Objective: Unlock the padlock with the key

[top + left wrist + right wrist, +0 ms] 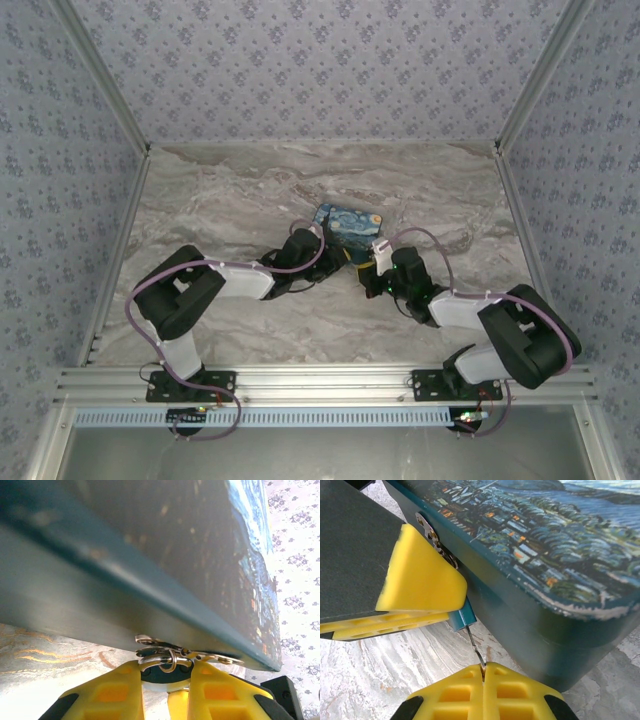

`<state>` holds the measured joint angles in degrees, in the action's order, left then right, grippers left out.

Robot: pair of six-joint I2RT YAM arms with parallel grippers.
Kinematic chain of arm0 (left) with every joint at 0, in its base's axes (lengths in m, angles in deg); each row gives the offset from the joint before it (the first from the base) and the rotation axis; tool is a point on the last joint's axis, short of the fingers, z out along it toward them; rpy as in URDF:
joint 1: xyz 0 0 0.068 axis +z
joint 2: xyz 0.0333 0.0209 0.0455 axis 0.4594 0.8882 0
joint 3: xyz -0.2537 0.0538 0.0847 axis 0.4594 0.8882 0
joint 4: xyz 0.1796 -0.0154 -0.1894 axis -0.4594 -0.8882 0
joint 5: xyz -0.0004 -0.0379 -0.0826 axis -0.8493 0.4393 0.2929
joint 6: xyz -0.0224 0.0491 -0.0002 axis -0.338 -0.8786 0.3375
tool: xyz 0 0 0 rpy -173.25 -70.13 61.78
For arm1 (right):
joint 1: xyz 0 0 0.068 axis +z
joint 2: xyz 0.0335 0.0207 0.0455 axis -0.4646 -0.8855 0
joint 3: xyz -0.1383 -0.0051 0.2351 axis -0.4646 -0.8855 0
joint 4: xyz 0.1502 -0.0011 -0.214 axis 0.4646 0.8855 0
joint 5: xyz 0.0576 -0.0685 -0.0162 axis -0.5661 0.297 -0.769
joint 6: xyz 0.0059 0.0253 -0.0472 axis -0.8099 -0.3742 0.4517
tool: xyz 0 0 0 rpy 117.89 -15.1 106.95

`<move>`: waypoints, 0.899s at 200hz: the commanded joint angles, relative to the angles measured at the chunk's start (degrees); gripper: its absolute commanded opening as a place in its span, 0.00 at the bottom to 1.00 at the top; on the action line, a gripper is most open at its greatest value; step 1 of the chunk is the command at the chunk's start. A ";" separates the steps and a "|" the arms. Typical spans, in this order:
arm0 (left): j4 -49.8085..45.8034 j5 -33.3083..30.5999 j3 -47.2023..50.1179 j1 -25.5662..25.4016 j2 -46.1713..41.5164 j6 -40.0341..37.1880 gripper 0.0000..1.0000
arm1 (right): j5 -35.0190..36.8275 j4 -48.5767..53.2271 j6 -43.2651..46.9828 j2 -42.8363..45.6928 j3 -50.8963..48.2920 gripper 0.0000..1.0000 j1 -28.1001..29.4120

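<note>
The tiny blue padlock [461, 617] hangs by its silvery shackle [155, 658] from the metal hasp [427, 527] on the front of the painting-print box [545, 555]. My left gripper [165, 667] is shut on the padlock body [162, 676]; its yellow fingers [420, 580] also show in the right wrist view, covering most of the lock. My right gripper [482, 670] is shut on the key [474, 642]. The key's thin silvery blade runs up into the bottom of the padlock, and its head is hidden between the pads. In the top view both grippers meet at the box's [348, 222] near side.
The box stands on the marble-patterned table [230, 200], mid-table and slightly right. Patterned walls enclose the table at the back and both sides. Bare marble [395, 670] lies just beneath the padlock and key.
</note>
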<state>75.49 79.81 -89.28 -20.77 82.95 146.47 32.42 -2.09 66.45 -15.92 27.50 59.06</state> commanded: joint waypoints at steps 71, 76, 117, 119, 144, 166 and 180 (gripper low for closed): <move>6.00 1.88 0.35 -1.14 -1.72 3.90 0.20 | -4.16 -5.47 1.07 -3.12 3.12 0.00 -1.13; 5.91 1.91 0.33 -1.11 -1.81 3.86 0.20 | -4.38 -5.72 1.02 -3.39 3.26 0.00 -1.15; 4.99 1.74 0.54 -1.49 -2.18 3.52 0.20 | -6.25 -6.87 -0.50 -3.93 4.61 0.00 -1.24; 4.99 1.74 0.57 -1.48 -2.18 3.51 0.20 | -6.35 -6.89 -0.62 -3.92 4.74 0.00 -1.23; 4.99 1.74 0.43 -1.62 -2.00 3.61 0.20 | -7.72 -7.41 -2.55 -3.94 5.33 0.00 -1.32; 5.03 1.74 0.22 -1.76 -1.65 3.52 0.20 | -7.95 -8.56 -4.82 -3.98 5.23 0.00 -1.33; 5.07 1.67 0.08 -1.73 -1.40 3.44 0.20 | -7.70 -8.51 -5.90 -3.93 5.07 0.00 -1.23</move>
<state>77.96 79.38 -88.84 -20.79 82.91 149.44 27.61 -5.07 63.76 -19.73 29.80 57.42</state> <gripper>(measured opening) 0.203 0.054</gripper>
